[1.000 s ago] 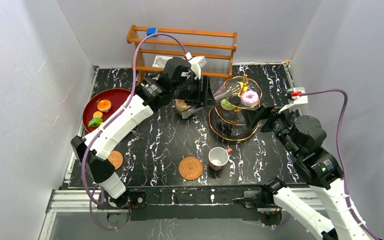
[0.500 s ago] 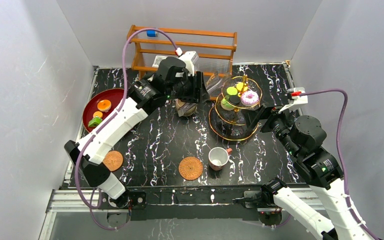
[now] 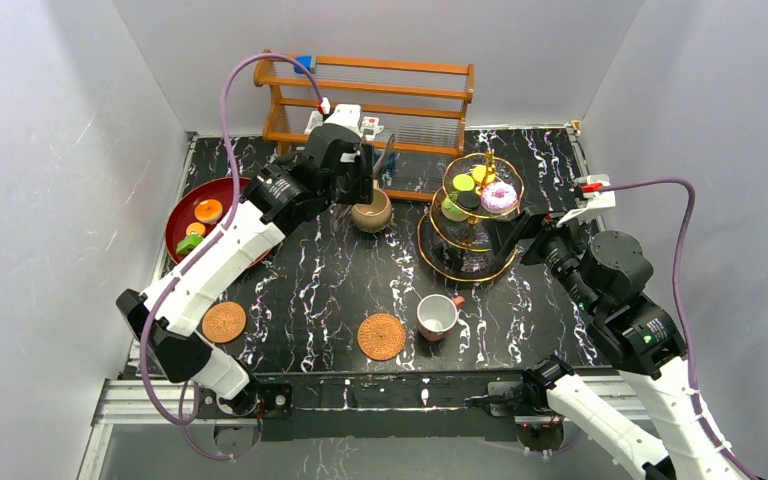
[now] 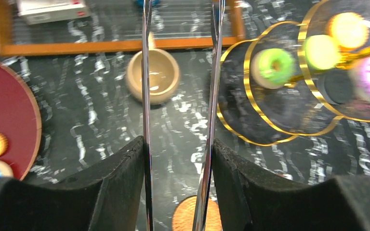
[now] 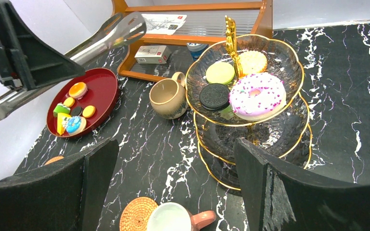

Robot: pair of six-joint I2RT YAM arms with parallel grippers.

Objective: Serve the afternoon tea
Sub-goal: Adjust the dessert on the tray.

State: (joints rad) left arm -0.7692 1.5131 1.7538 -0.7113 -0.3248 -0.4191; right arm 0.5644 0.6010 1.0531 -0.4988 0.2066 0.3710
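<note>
A laboratory robot cell is indicated by plain white enclosure panels (image 3: pixel 50 150) set around a black, white-veined marble-pattern tabletop (image 3: pixel 340 280), at whose extruded aluminium front rail (image 3: pixel 130 402) a white-and-black cabled left arm (image 3: pixel 230 250) and right arm (image 3: pixel 650 345) are mounted.

Wooden rack (image 3: pixel 400 66) (boxes (image 5: pixel 154 54) inside), red tray (image 5: pixel 101 87), tongs (image 5: pixel 111 31).

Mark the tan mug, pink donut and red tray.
tan mug (image 4: pixel 161 72), left wrist view, inside of the cup
pink donut (image 5: pixel 263 99), right wrist view, icing beside the hole
red tray (image 5: pixel 103 87), right wrist view, bare floor
</note>
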